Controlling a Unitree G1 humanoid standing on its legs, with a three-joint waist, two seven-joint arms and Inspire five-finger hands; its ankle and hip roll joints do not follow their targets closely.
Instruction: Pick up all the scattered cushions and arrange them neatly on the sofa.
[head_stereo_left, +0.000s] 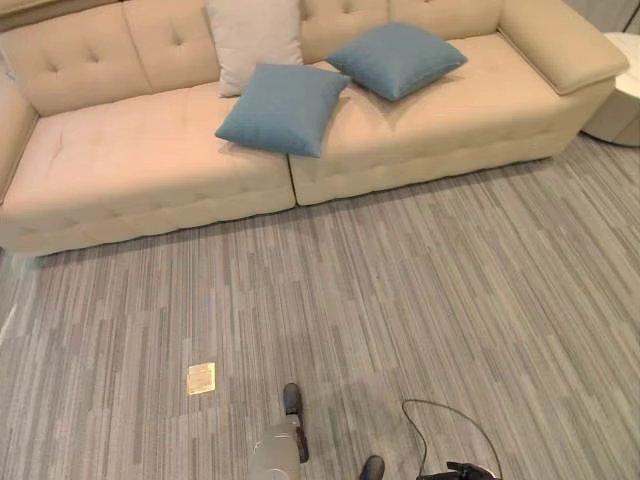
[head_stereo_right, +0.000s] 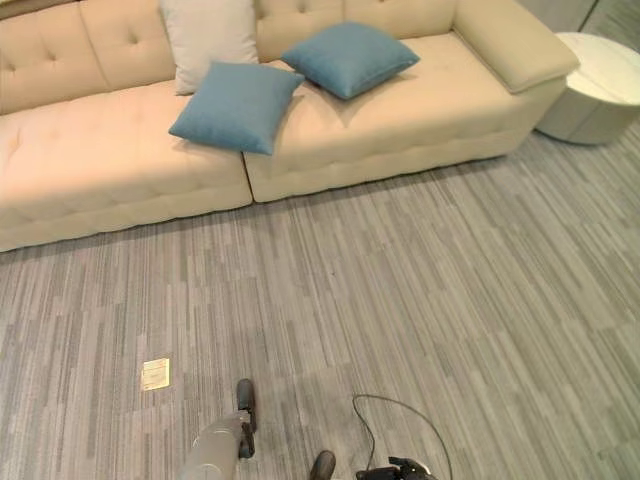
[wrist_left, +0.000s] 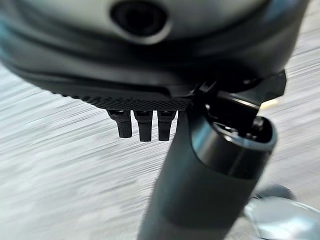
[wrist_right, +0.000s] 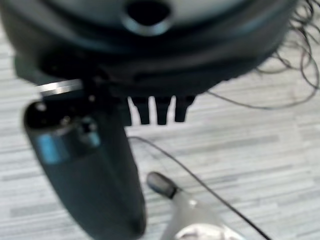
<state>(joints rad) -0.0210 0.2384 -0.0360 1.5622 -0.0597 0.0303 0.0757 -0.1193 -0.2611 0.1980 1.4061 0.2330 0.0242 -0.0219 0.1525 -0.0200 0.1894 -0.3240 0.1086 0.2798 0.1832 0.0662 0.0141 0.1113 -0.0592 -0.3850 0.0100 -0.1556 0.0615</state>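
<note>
Along the far edge of the striped grey carpet (head_stereo_left: 420, 290) we see a long beige sofa (head_stereo_left: 130, 165) with tufted, button-dimpled back panels and smooth, softly rounded seats. Three square, plump cushions sit on it: a pale cream cushion (head_stereo_left: 253, 40) upright against the backrest, a blue cushion (head_stereo_left: 285, 108) of matte woven fabric lying tilted in front of it and touching it, and a second blue cushion (head_stereo_left: 396, 58) just beside, leaning on the back. A round white side table (head_stereo_right: 603, 95) stands off the sofa's right end — a small pale tag (head_stereo_left: 201, 378) lies on the carpet. Our left robot hand (wrist_left: 145, 125) hangs over the floor, fingers straight, holding nothing; the right robot hand (wrist_right: 160, 110) hangs likewise, relaxed and empty.
</note>
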